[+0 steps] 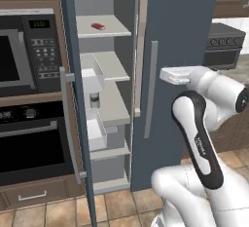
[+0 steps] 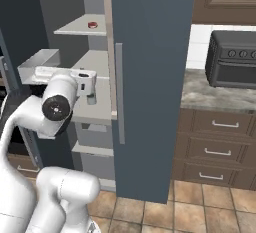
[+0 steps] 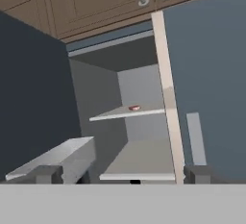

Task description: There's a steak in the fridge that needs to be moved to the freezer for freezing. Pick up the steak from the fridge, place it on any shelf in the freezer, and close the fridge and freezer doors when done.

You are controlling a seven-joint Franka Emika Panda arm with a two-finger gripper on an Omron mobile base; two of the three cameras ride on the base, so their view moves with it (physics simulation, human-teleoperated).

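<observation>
Resting spot: the steak (image 1: 98, 26) lay flat on an upper white shelf (image 1: 114, 28) in the upper middle of the left base view; it showed as a small red spot (image 2: 92, 25) in the upper left of the right base view and just above centre in the hand view (image 3: 134, 107).
Compartment: the shelf belonged to the open half of the slate-blue unit, the fridge (image 1: 109, 75), with more white shelves stacked below it.
Open door: the left door (image 1: 73, 89) stood swung out edge-on, left of centre in the left base view, with a grey bar handle and clear inner bins; a small dark-capped container (image 1: 95, 99) stood on a shelf inside the compartment.
Closed door: the right door (image 1: 180, 50) was shut, plain-fronted, with a vertical grey handle (image 1: 151, 89).
Tool: the tool (image 3: 122, 174) had its fingers spread wide apart with nothing between them, pointed into the open compartment, below the steak's shelf and well apart from the meat.
Surroundings: microwave (image 1: 26, 50) and black oven (image 1: 29, 143) at left; toaster oven (image 2: 232, 59) on the counter (image 2: 210, 94) at right.
</observation>
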